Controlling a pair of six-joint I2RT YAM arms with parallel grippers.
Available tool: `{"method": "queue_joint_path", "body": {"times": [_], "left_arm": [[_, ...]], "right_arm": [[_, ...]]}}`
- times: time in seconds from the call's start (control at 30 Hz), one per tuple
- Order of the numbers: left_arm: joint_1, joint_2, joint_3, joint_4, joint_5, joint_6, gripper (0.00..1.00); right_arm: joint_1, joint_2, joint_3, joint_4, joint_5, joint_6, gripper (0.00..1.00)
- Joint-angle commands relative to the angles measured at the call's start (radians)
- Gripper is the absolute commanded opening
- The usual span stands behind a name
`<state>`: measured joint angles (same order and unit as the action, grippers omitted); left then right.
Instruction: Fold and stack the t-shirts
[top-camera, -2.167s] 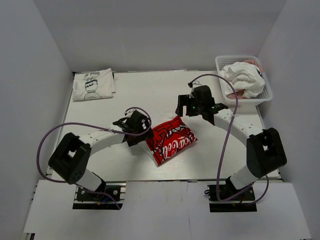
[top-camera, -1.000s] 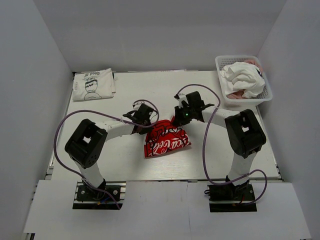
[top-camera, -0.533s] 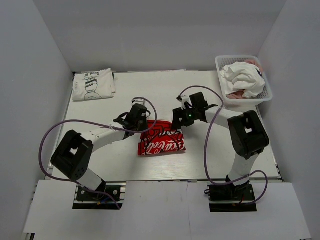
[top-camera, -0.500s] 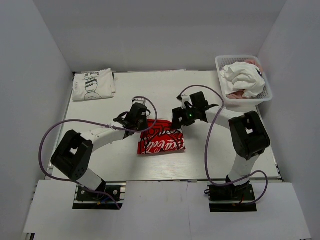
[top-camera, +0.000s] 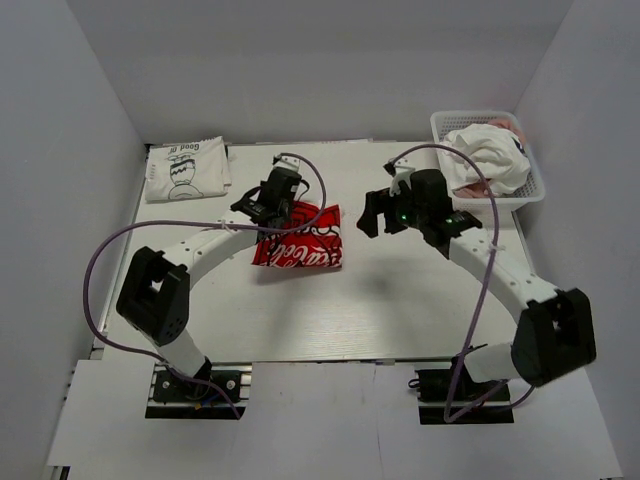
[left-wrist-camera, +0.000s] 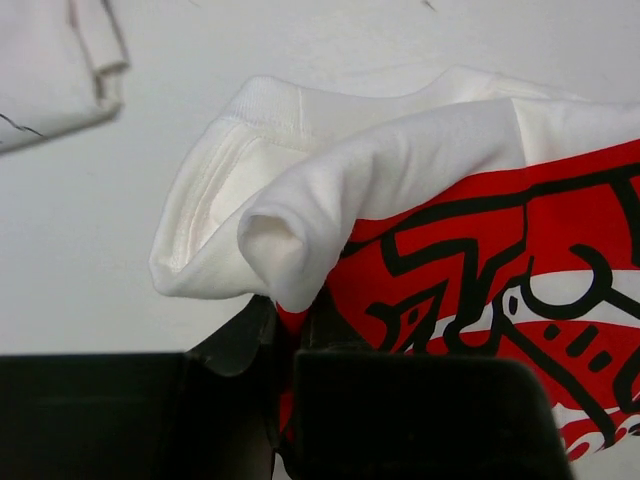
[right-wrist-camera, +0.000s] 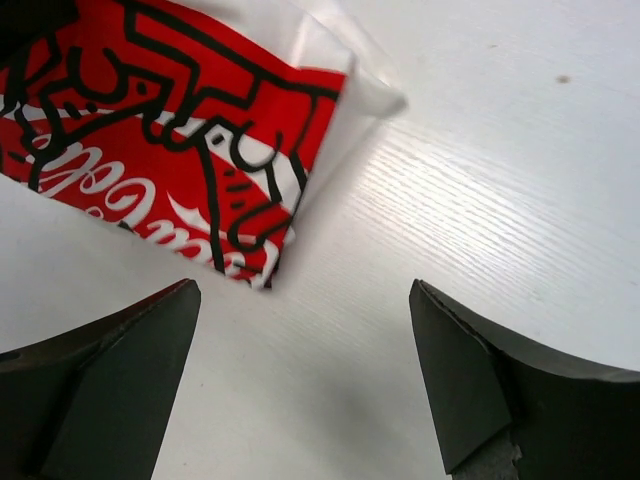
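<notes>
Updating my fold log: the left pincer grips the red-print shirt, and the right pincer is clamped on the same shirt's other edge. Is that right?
Not quite. The right pincer is clamped on nothing. The right wrist view shows its jaws wide open above the table, apart from the red-print shirt. The left pincer does grip that shirt.

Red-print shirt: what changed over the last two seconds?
The left tool, shut on the red-print shirt, dragged it from the middle toward the far left. The right tool is open and rose a little. The folded cartoon shirt and basket stayed put.
</notes>
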<state>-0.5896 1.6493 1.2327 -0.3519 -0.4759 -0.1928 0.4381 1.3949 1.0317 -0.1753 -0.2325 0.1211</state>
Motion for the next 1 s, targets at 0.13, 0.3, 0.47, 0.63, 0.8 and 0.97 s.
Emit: {"method": "queue_joint_path", "body": {"times": [0.13,0.3,0.47,0.63,0.8,0.97], "left_arm": [[0.109,0.024,0.155,0.103,-0.112,0.306,0.00],[0.201,0.067,0.240,0.180,-0.067,0.493,0.00],[0.299,0.176,0.376,0.192,-0.036,0.530,0.00],[0.393,0.312,0.525,0.195,-0.027,0.601,0.00],[0.473,0.409,0.683,0.171,0.072,0.613,0.00],[0.522,0.477,0.810,0.137,0.099,0.674,0.00]], "right_arm": [[-0.003,-0.201,-0.099,-0.004,0.214,0.048,0.91],[-0.003,-0.269,-0.143,0.036,0.274,0.046,0.91],[-0.002,-0.278,-0.156,0.051,0.308,0.032,0.91],[-0.006,-0.254,-0.151,0.063,0.317,0.023,0.91],[-0.007,-0.225,-0.147,0.071,0.344,0.019,0.91],[-0.006,-0.192,-0.133,0.065,0.348,0.015,0.91]]}}
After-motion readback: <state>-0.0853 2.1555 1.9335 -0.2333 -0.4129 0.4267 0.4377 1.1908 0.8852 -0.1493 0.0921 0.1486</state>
